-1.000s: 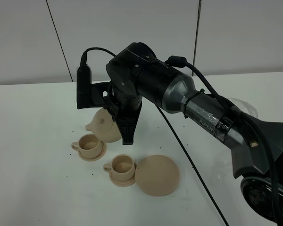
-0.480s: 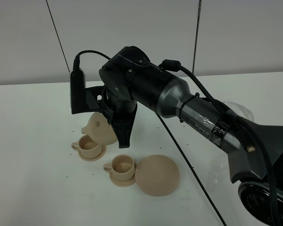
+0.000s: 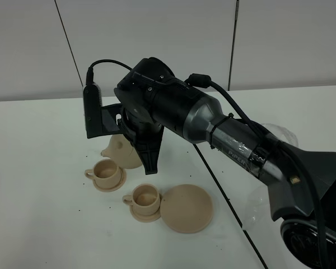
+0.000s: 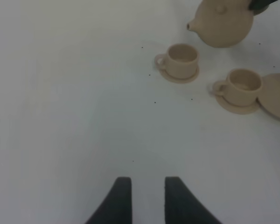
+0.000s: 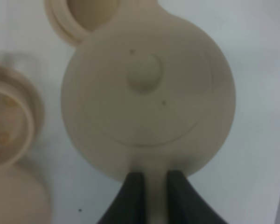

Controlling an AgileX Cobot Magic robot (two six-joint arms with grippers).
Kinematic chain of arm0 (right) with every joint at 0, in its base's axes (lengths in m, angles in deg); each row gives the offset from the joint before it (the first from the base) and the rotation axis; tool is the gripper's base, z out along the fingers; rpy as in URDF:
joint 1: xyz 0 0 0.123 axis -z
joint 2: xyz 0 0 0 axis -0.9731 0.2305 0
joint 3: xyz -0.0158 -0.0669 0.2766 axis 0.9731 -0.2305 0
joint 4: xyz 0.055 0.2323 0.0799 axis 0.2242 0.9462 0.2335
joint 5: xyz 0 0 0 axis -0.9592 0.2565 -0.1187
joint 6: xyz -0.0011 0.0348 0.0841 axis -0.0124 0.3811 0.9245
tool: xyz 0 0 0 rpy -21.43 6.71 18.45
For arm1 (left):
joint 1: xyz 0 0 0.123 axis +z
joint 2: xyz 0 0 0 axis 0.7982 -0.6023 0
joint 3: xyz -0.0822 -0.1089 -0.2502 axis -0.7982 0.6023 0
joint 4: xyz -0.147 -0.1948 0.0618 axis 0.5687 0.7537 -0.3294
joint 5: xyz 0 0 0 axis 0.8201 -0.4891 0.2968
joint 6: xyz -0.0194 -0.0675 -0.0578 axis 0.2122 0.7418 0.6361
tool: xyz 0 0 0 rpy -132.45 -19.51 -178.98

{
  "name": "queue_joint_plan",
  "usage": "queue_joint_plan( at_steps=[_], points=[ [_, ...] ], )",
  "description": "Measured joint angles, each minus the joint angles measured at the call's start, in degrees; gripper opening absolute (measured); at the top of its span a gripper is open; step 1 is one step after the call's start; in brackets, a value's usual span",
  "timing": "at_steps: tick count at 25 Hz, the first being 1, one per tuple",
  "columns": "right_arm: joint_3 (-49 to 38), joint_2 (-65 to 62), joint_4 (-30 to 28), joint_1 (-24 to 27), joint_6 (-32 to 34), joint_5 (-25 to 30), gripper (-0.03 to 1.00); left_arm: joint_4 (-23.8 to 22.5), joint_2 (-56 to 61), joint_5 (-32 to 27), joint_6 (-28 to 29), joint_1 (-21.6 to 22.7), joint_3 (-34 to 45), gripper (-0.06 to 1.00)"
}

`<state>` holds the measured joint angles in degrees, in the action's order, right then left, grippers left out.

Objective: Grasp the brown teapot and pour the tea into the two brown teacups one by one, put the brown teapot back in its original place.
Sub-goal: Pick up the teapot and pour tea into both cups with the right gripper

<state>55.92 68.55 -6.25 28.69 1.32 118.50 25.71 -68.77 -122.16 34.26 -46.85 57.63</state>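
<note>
Fingers of my right gripper [image 5: 151, 179] are clamped on the loop handle of the brown teapot [image 3: 121, 152]. The pot hangs just behind the farther teacup [image 3: 106, 171] with its spout toward that cup. It looks clear of the table [image 3: 39, 213], though the arm hides its base. The nearer teacup [image 3: 145, 197] stands right beside the big saucer [image 3: 187, 208]. My left gripper [image 4: 147, 182] hovers well apart, jaws slightly parted on nothing.

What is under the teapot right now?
In the right wrist view, white table and the rims of both teacups show past the teapot. The right gripper holds its handle. Anything directly beneath its body is covered.
</note>
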Motion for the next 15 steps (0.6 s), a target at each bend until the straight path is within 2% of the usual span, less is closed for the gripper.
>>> queue_joint_plan(
  at_steps=[15],
  points=[
    [0.00,1.50,-1.58,-0.97,0.93,0.07,0.10,0.00,0.00,0.00,0.00,0.00,0.00,0.24]
  ],
)
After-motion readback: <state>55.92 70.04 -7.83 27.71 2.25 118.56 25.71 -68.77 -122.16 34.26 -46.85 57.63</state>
